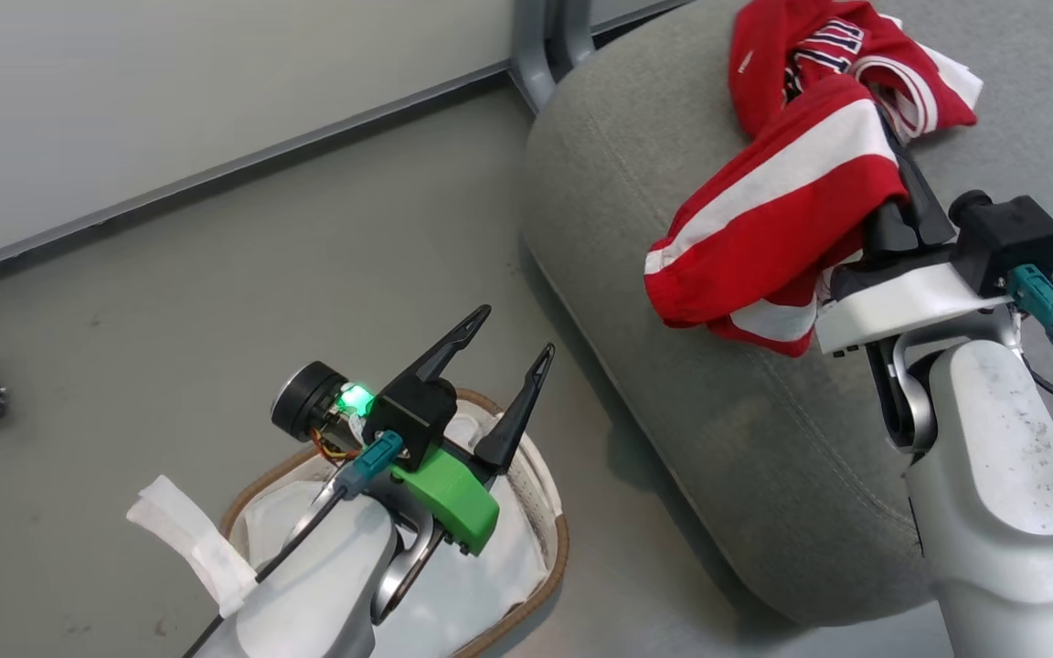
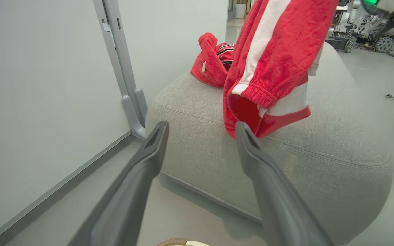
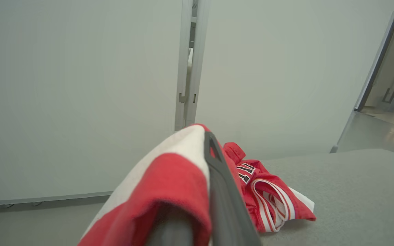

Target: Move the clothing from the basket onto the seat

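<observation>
Head view: right pincer [image 1: 890, 137] clamped on clothing [image 1: 782, 219], arm reaching over the seat [image 1: 636, 274]; my left pincer [image 1: 517, 331] gapes wide above the basket [image 1: 558, 539].

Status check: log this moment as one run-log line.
left gripper: open, above basket | right gripper: shut on red striped garment, held over seat | jersey: on seat

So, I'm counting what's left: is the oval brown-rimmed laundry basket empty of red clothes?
Apparently empty: the basket shows white crinkly liner sheet and no red fabric, though the pale left arm hides part.
</observation>
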